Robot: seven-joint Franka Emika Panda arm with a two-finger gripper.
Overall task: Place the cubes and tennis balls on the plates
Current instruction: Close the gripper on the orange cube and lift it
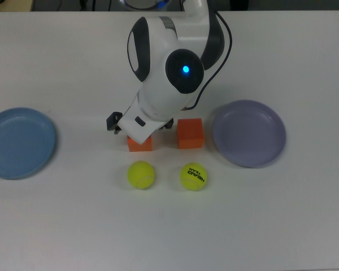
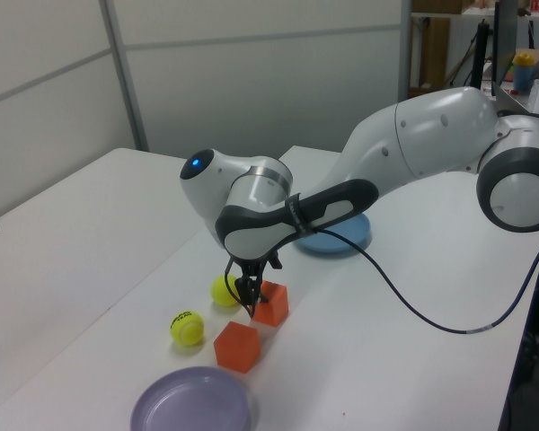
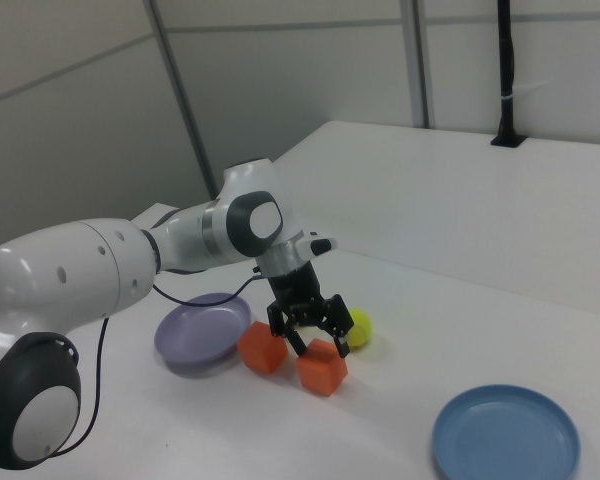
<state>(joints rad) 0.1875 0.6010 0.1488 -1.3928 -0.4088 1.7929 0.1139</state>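
Risk noted: off-centre closure could skew or nudge the cube [image 3: 322, 367] into its twin [image 3: 263, 350], or toward the near tennis ball [image 3: 359, 327]. Gripper [image 3: 314, 339] spread open, fingers straddling the cube on the table between the two plates; contact apparently not yet made, though hard to confirm. Arm stretched low over the table, wrist pointing down. Lavender plate [image 1: 249, 134] and blue plate [image 1: 20, 142] both bare.
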